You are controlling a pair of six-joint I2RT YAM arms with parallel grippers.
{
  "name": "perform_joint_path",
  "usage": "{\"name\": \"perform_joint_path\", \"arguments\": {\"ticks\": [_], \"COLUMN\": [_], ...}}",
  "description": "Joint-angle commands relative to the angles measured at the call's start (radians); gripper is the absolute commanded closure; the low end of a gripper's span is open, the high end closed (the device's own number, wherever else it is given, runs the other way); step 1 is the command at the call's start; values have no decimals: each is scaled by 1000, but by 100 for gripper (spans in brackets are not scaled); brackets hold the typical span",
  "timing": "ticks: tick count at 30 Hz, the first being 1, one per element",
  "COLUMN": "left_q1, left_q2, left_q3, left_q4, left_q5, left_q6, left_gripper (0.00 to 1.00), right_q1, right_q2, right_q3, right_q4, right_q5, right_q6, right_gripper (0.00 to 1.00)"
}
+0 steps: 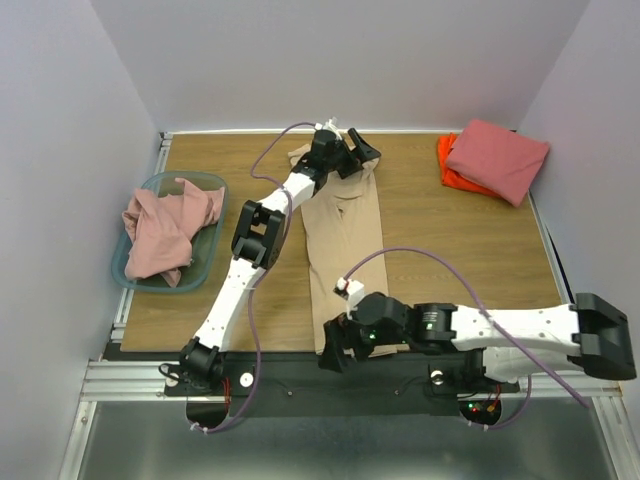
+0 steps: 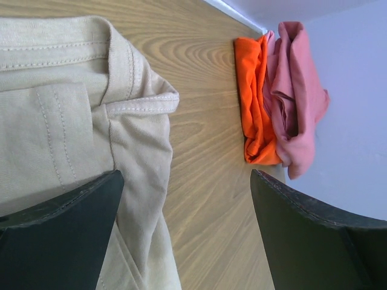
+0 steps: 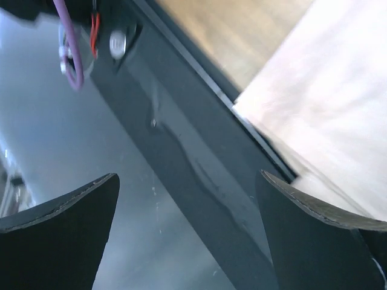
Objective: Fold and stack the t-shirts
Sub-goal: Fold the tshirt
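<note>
The tan t-shirt (image 1: 345, 235) lies folded into a long strip down the middle of the table; its collar end shows in the left wrist view (image 2: 66, 115). My left gripper (image 1: 357, 155) is open and empty above the shirt's far end. My right gripper (image 1: 335, 350) is open and empty at the shirt's near end, over the table's front rail. The salmon-red shirt (image 1: 498, 158) lies folded on the orange shirt (image 1: 452, 172) at the far right; both show in the left wrist view, orange left, salmon-red (image 2: 296, 96) right. The dusty pink shirt (image 1: 165, 228) is crumpled in the bin.
The teal plastic bin (image 1: 131, 271) stands at the left edge of the table. The black front rail (image 3: 199, 157) runs under my right gripper, with the tan shirt's edge (image 3: 326, 103) beside it. Walls close in the table on left, back and right.
</note>
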Motion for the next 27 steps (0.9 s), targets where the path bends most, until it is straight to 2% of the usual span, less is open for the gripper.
{"name": "perform_joint_path", "arguments": {"ticks": [1, 2, 4, 7, 8, 9, 11, 12, 13, 15, 16, 18, 19, 20, 24, 27], "left_q1": [-10, -11, -17, -68, -101, -118, -154, -189, -209, -268, -289, -336, -379, -404, -528, -623], "left_q2": [-91, -114, -214, -425, -487, -616, -754, -897, -968, -1173, -1235, -1352, -1459, -1505, -1700, -1731], "left_q3": [70, 65, 39, -86, -167, -220, -422, -506, -686, -870, -1041, -1206, -1282, -1417, -1649, -1752], "left_q4": [73, 73, 70, -13, -47, -76, -145, -160, -165, -165, -162, -165, -168, -176, -280, -383], "left_q5": [-8, -2, 52, 55, 40, 3, -52, -130, -176, -297, -342, -405, -490, -511, -598, -603], "left_q6": [2, 6, 24, 159, 246, 283, 361, 375, 380, 365, 357, 320, 270, 239, 78, -54], "left_gripper": [1, 1, 1, 1, 2, 1, 2, 2, 2, 2, 2, 2, 2, 2, 2, 2], "right_q1": [-8, -16, -37, -115, -164, -189, -241, -250, -257, -270, -275, -280, -281, -286, -289, -289], "right_q2": [-112, -152, -181, -217, -223, -237, -252, -267, -275, -284, -284, -286, -287, -287, -290, -289], "right_q3": [64, 66, 58, 43, 38, 37, 32, 28, 17, 3, -4, -15, -21, -35, -73, -95], "right_q4": [-187, -245, -287, -370, -415, -440, -507, -526, -540, -557, -569, -578, -581, -581, -580, -578], "right_q5": [246, 313, 337, 339, 337, 334, 332, 346, 351, 352, 351, 354, 352, 343, 308, 296], "right_q6": [60, 89, 146, 217, 235, 254, 274, 288, 289, 295, 292, 291, 301, 301, 334, 357], "right_gripper": [0, 0, 0, 0, 0, 0, 0, 0, 0, 0, 0, 0, 1, 4, 15, 25]}}
